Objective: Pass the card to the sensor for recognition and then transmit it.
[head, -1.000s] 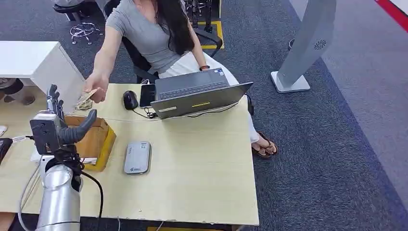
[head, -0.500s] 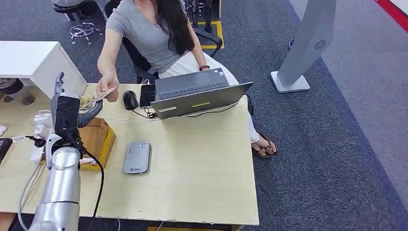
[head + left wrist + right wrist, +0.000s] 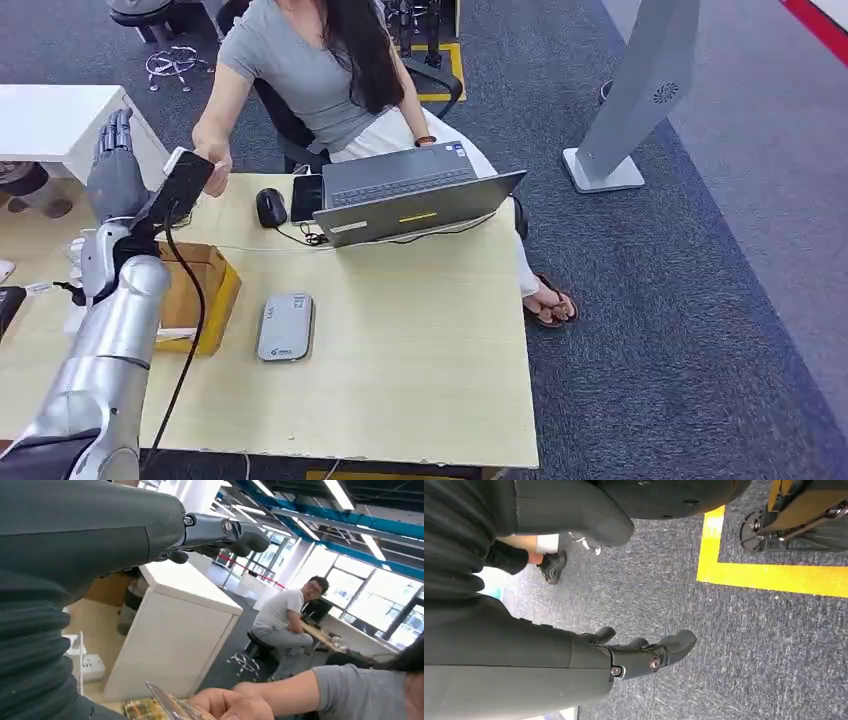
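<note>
The thin pale card is pinched in the seated person's hand, held out edgewise at the far left corner of the light wooden desk. In the head view the left robot hand rises just beside it, fingers spread and holding nothing, its black wrist block covering the card. Below sits an open yellow cardboard box, then a flat grey card sensor. A black mouse and an open grey laptop lie further right. The right robot hand hangs over grey carpet, fingers loosely curled, empty.
</note>
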`<state>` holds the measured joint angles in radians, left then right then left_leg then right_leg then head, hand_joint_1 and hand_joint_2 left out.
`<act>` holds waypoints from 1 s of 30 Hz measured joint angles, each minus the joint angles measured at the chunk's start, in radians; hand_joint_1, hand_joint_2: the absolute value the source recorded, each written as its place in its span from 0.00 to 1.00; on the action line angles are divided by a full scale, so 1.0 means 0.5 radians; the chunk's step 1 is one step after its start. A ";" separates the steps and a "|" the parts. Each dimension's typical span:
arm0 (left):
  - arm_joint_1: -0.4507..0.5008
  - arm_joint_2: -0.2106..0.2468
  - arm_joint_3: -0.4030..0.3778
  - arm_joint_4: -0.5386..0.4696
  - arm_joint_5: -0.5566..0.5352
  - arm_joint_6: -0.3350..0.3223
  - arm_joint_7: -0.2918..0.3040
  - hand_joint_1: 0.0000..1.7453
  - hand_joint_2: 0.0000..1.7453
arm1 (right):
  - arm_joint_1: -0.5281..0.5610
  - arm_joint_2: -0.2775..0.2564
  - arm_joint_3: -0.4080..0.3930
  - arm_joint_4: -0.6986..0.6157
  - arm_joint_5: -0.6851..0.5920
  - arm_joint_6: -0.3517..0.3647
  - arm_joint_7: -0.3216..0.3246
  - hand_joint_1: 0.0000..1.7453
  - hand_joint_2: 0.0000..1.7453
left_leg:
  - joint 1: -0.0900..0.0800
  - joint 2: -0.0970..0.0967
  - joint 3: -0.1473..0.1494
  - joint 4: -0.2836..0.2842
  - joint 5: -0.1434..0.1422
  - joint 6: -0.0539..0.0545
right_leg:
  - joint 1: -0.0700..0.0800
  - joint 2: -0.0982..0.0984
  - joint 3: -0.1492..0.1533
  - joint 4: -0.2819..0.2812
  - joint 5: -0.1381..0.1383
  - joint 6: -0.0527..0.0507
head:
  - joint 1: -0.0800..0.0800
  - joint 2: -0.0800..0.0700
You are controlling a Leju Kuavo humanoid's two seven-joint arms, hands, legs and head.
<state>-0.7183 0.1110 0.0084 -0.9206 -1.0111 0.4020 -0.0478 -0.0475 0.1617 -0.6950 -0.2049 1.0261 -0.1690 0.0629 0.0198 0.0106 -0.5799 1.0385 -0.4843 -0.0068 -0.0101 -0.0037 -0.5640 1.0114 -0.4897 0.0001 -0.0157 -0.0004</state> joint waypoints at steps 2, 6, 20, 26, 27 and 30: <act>-0.052 0.021 -0.012 0.062 -0.110 0.038 0.038 0.00 1.00 | -0.001 0.000 0.002 0.000 0.015 0.008 0.005 0.00 1.00 | 0.000 0.001 0.000 0.000 0.000 0.000 | 0.000 0.000 0.000 0.000 0.000 0.000 | -0.001 0.000; -0.138 0.063 -0.036 0.179 -0.322 0.109 0.118 0.00 1.00 | -0.001 -0.003 0.008 0.000 0.045 0.025 0.012 0.00 1.00 | 0.000 0.000 0.000 0.000 0.001 -0.001 | 0.000 0.000 0.000 0.000 0.000 0.000 | -0.001 0.000; -0.246 0.120 -0.064 0.385 -0.571 0.200 0.173 1.00 1.00 | -0.007 -0.008 0.011 0.000 0.092 0.039 0.033 0.00 1.00 | 0.000 0.000 0.000 0.000 0.001 -0.001 | 0.000 0.000 0.000 0.000 0.000 0.000 | -0.001 0.000; -0.245 0.119 -0.064 0.399 -0.574 0.202 0.158 1.00 1.00 | -0.007 -0.008 0.011 0.000 0.099 0.045 0.034 0.00 1.00 | 0.000 0.000 0.000 0.000 0.001 -0.001 | 0.000 0.000 0.000 0.000 0.000 0.000 | 0.000 0.000; -0.245 0.119 -0.064 0.400 -0.574 0.202 0.157 1.00 1.00 | -0.007 -0.008 0.011 0.000 0.100 0.045 0.034 0.00 1.00 | 0.000 0.000 0.000 0.000 0.001 -0.001 | 0.000 0.000 0.000 0.000 0.000 0.000 | -0.001 0.000; -0.245 0.120 -0.064 0.403 -0.571 0.203 0.147 1.00 1.00 | -0.007 -0.008 0.011 0.000 0.105 0.045 0.034 0.00 1.00 | 0.000 0.000 0.000 0.000 0.001 -0.001 | 0.000 0.000 0.000 0.000 0.000 0.000 | 0.000 0.000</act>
<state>-0.8407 0.1709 -0.0237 -0.7191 -1.2966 0.5035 0.0260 -0.0512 0.1575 -0.6897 -0.2049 1.0784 -0.1465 0.0797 0.0197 0.0104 -0.5800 1.0385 -0.4839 -0.0073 -0.0101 -0.0038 -0.5639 1.0115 -0.4896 -0.0001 -0.0156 -0.0004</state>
